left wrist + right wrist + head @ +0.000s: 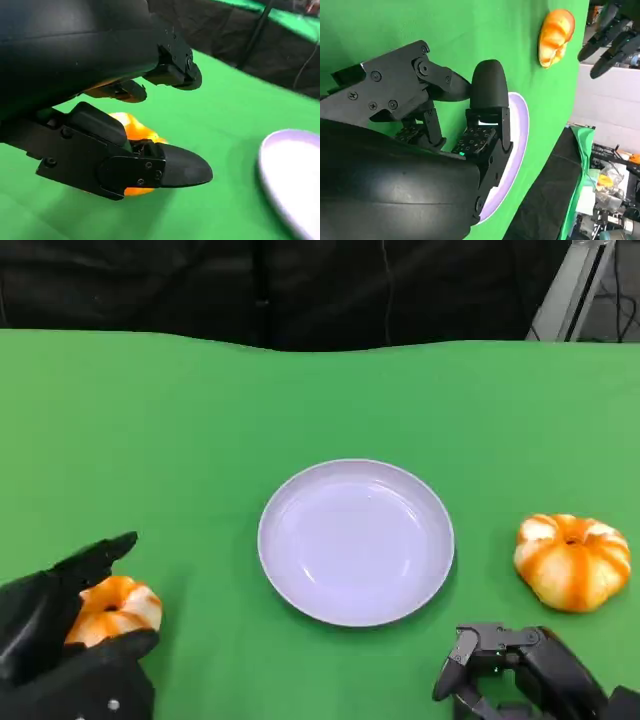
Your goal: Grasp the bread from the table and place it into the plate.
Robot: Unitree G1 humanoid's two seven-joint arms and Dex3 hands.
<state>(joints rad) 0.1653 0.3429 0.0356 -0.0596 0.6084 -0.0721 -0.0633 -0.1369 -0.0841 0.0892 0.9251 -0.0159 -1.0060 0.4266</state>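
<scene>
We see an orange-and-cream glazed bread (113,610) at the near left of the green bench (180,440), sitting between the fingers of the left hand (60,640), which is still open around it. The plate (356,541) lies at the centre, well apart from it. A second, pumpkin-shaped bread (572,561) rests right of the plate. Our right hand (510,665) hovers near that one, fingers shut, holding nothing.

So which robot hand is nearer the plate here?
Right. The right robot hand sits just off the plate's near-right rim, holding nothing. The left robot hand is farther off at the table's near-left, open around a bread roll.
</scene>
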